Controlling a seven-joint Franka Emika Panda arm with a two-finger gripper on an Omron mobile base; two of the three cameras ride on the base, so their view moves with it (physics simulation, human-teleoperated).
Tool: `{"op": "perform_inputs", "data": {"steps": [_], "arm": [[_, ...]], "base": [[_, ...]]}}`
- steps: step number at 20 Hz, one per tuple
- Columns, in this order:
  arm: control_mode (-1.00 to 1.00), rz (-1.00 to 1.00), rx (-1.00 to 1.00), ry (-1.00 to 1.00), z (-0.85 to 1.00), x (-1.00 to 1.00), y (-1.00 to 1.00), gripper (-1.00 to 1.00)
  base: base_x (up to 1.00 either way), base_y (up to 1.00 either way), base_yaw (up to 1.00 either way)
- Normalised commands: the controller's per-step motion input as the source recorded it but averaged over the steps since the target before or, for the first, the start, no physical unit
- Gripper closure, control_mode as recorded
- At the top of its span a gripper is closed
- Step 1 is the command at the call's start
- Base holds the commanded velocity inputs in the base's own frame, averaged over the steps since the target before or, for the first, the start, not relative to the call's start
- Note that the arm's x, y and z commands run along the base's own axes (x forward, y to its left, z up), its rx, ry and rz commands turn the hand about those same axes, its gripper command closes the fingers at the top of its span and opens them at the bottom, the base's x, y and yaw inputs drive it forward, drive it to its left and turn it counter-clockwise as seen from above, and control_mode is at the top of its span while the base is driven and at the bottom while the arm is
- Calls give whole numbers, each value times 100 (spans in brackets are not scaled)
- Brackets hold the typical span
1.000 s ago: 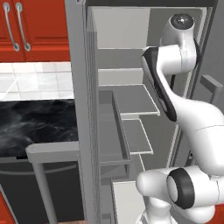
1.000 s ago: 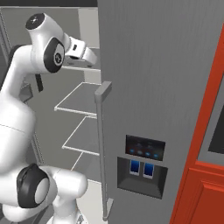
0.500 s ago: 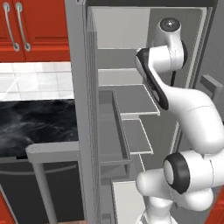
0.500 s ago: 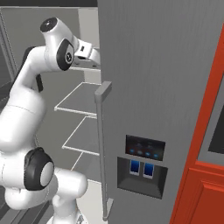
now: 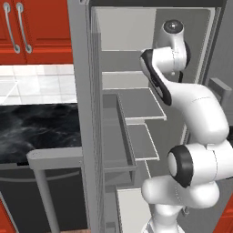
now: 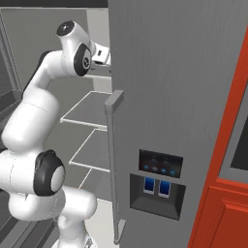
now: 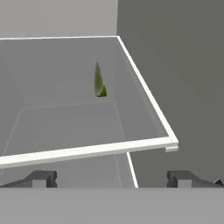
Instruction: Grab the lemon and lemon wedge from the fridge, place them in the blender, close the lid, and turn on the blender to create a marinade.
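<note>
The fridge [image 5: 132, 36] stands open, with pale grey inner walls and flat shelves [image 5: 141, 104]. My arm reaches into its upper part, and my hand [image 6: 101, 53] passes behind the edge of the fridge door [image 6: 179, 72]. In the hand view a small green lemon wedge [image 7: 99, 81] stands on a white-edged glass shelf [image 7: 87, 151], ahead of and beyond my gripper [image 7: 111, 178]. The two fingertips [image 7: 41, 178] are far apart with nothing between them. The whole lemon, the blender and the lid are out of view.
The fridge door carries a long bar handle [image 6: 114, 164] and a dispenser panel [image 6: 160, 184]. Red cabinets [image 5: 27, 32] hang above a black counter [image 5: 36, 132] left of the fridge. Another red cabinet [image 6: 227, 145] stands to the right.
My arm has swung up and deeper into the upper fridge, with the hand now further behind the door's edge. The base has stayed put.
</note>
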Motion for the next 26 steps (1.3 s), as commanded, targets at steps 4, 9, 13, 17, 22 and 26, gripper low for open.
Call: {"op": "perform_inputs", "data": {"steps": [4,9,13,17,22,26], "arm": [[-100,0,0,0,0,38,-5,-100],[-100,0,0,0,0,40,0,-100],[-100,0,0,0,0,30,0,-100],[-100,0,0,0,-1,39,-6,-100],[-100,1,0,0,-8,39,-12,-100],[-100,2,0,0,-20,31,-8,-100]], "base": [[0,0,0],[0,0,0],[0,0,0],[0,0,0],[0,0,0],[0,0,0]]}}
